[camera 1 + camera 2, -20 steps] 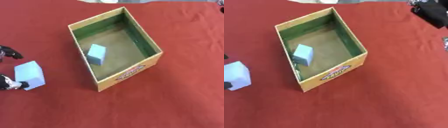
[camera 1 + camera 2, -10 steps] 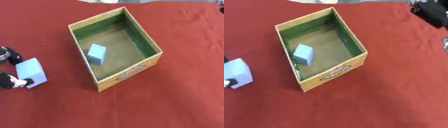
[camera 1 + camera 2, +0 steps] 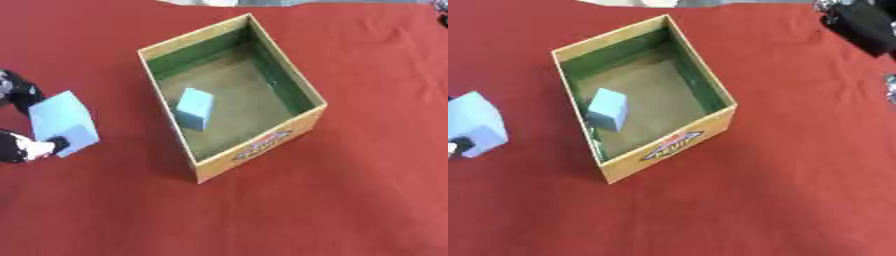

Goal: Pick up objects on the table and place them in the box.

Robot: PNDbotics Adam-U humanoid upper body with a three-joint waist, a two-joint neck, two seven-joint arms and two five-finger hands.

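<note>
Left robot hand [image 3: 19, 146] pinches a tilted pale-blue block [image 3: 63, 122] left of the box [image 3: 262, 150]. A second block [image 3: 194, 108] leans inside. Right robot hand [image 3: 866, 25], upper right: open and still.

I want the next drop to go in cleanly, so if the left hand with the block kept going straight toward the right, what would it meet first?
Probably the box's near left wall. The left hand holds the light blue block beside it; height is unclear, so it might clear the rim.
</note>
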